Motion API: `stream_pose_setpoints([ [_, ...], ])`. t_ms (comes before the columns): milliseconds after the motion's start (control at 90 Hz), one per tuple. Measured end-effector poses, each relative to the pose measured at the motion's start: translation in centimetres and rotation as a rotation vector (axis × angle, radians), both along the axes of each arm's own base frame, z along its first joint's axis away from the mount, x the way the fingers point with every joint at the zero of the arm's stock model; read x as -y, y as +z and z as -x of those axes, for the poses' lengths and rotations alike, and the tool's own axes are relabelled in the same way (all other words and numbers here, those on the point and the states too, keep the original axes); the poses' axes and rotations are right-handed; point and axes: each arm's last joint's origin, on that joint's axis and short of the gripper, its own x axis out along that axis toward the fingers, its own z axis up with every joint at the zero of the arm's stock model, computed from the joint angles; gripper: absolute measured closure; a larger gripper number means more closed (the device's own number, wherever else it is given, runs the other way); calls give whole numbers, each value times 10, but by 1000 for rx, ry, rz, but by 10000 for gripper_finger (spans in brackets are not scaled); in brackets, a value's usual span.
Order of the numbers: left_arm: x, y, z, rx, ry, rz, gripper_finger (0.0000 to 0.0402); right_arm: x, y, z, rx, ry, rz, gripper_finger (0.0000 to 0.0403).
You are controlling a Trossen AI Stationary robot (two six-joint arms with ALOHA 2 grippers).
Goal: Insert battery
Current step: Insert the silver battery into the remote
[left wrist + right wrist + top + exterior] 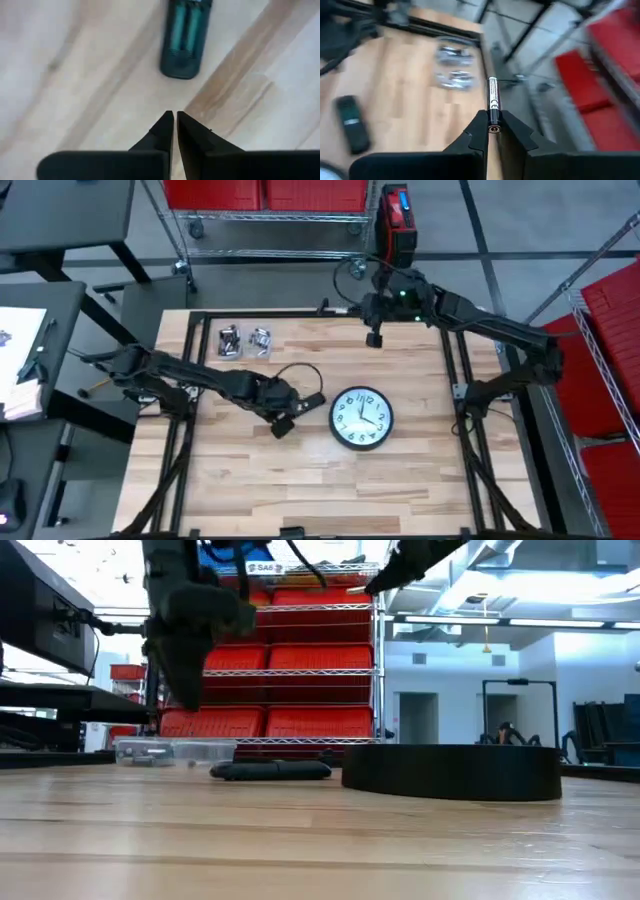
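Right claw (492, 131) clamps a battery (493, 104) aloft; left claw (174, 121), seemingly closed empty, hovers near the remote (185, 37).

A flat dark remote (271, 771) lies on the table (300, 840) beside a round black clock (451, 771).

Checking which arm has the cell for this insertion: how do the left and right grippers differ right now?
The right gripper is shut on a battery; the left gripper is shut on nothing. The right gripper hangs raised at the table's far edge; the left sits low mid-table, beside the remote and the clock. Both have dark fingers.
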Motion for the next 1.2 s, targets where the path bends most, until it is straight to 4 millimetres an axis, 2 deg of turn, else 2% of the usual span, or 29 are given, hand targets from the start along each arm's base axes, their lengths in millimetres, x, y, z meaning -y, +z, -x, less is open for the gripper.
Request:
stream_pose_setpoints([
  [111, -3, 17, 15, 35, 5, -38, 398, -1, -23, -17, -63, 105, -99, 383],
  [211, -5, 18, 30, 61, 14, -41, 398, -7, -44, -35, -112, 187, -153, 383],
  [400, -9, -2, 57, 212, 24, 15, 398, -20, -82, -69, -177, 298, -203, 383],
  [544, -12, -21, 64, 383, 14, 98, 398, -33, -117, -94, -225, 357, -270, 383],
  [656, -12, -35, 65, 437, 9, 109, 398, -42, -138, -112, -268, 387, -286, 383],
  [933, -9, -57, 63, 441, 9, 123, 398, -54, -169, -152, -333, 427, -306, 383],
  [1011, -7, -59, 64, 436, -1, 125, 398, -56, -179, -157, -355, 429, -313, 383],
  [1200, -4, -65, 68, 429, 6, 135, 398, -57, -189, -164, -370, 416, -300, 383],
])
